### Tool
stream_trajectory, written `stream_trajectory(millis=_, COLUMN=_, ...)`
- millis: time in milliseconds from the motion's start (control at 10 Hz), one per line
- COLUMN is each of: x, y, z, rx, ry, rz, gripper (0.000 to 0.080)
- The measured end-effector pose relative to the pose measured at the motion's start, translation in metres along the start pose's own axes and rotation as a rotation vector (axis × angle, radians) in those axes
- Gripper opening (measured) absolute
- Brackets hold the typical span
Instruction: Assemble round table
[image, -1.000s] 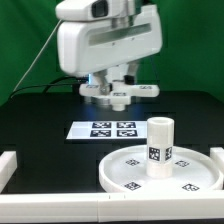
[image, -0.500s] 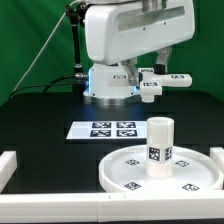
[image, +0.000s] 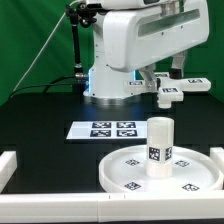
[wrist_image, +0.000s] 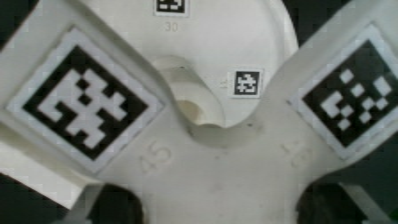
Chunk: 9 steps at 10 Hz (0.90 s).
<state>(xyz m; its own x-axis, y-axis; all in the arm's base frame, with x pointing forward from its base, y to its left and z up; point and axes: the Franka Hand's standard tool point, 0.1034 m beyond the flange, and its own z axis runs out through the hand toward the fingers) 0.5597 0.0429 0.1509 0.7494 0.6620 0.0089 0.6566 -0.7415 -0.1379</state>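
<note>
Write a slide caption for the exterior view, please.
The gripper holds the cross-shaped foot piece aloft; the cylinder leg stands upright on the round disc.

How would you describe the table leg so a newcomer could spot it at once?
Find the large round disc low on the exterior view's right. On it stands the leg, a short thick white cylinder with a square tag. It alone stands upright; the marker board nearby lies flat.
</note>
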Motion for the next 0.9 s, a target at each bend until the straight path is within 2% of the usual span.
stream_trajectory(millis=300, x=-0.001, y=0.001, z=0.002, rx=0.000, ry=0.000, rz=-0.006, gripper=0.0435)
stream_trajectory(millis=600, x=0.001, y=0.007, z=0.012, rx=-0.003, ry=0.006, rz=-0.020, gripper=0.0435)
stream_trajectory(millis=900, x=-0.002, y=0.008, z=0.021, rx=0.007, ry=-0.005, rz=-0.015, gripper=0.0435)
